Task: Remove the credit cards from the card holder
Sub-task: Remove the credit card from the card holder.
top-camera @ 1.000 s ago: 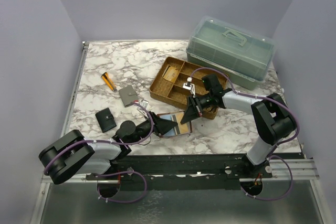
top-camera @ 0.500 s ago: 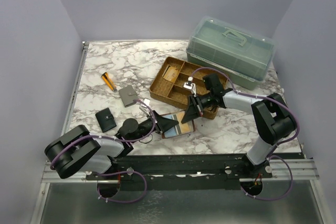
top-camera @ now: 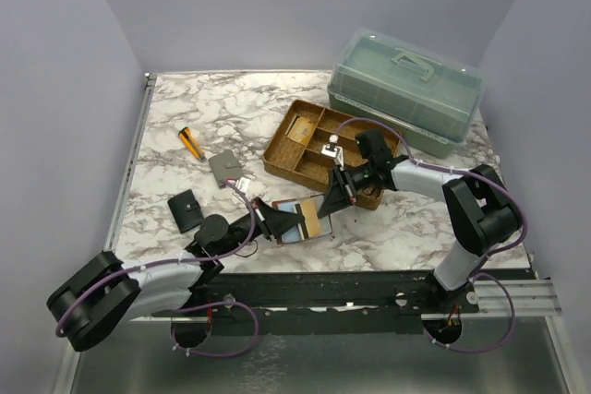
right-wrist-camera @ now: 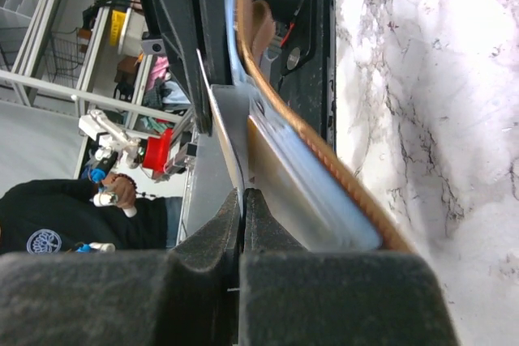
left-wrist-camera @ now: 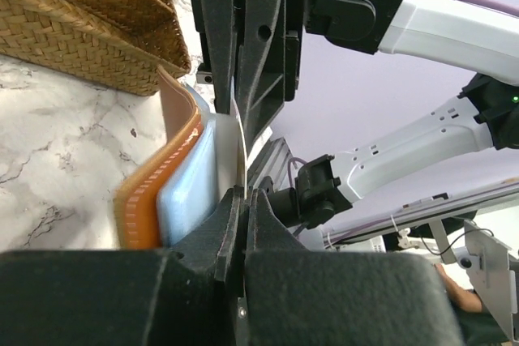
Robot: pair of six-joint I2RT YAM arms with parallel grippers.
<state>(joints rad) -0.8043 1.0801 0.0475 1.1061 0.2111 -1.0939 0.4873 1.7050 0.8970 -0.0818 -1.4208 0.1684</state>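
Observation:
The reddish-brown card holder (top-camera: 294, 231) is held open above the marble between my two grippers, with a light-blue face and a tan credit card (top-camera: 314, 220) showing. My left gripper (top-camera: 275, 221) is shut on the thin edge of a card (left-wrist-camera: 240, 139), with the wallet's orange-brown leather (left-wrist-camera: 142, 200) curving beside it. My right gripper (top-camera: 325, 208) is shut on a thin flap at the card holder's other end (right-wrist-camera: 324, 147). In the left wrist view my left gripper (left-wrist-camera: 243, 192) faces the right fingers (left-wrist-camera: 259, 54). My right gripper (right-wrist-camera: 243, 192) is pinched tight. Other cards are hidden.
A wicker tray (top-camera: 286, 159) stands just behind the wallet, also in the left wrist view (left-wrist-camera: 73, 30). A green lidded box (top-camera: 406, 89) sits at the back right. A grey wallet (top-camera: 224, 168), a black wallet (top-camera: 187, 209) and an orange-black marker (top-camera: 192, 143) lie to the left.
My left gripper has closed, and the wallet's left side has opened out flatter with a tan card showing. The right gripper has stayed put.

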